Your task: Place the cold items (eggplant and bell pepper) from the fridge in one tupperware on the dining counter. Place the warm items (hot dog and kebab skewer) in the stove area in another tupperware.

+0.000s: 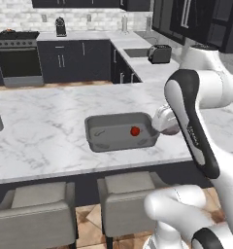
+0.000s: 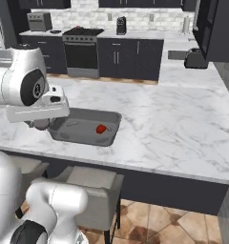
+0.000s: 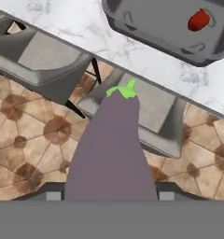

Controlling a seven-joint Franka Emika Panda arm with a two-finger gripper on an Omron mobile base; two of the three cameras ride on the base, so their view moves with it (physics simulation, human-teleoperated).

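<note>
Gripper (image 3: 112, 193) clamped around a long purple eggplant (image 3: 111, 149) with a green stem, the white arm carries it toward the grey plastic tupperware (image 1: 119, 131) on the marble dining counter (image 1: 41, 136), where a small red bell pepper (image 1: 135, 131) already lies.

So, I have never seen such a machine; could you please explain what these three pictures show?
It is a white robot arm in a rendered kitchen. Two pictures come from cameras on its base, behind it to the left and right; the third looks along its hand. On the marble counter sits a grey tupperware holding a red bell pepper. The hand view shows a purple eggplant gripped between the fingers, stem pointing away, over the stools at the counter's edge.
</note>
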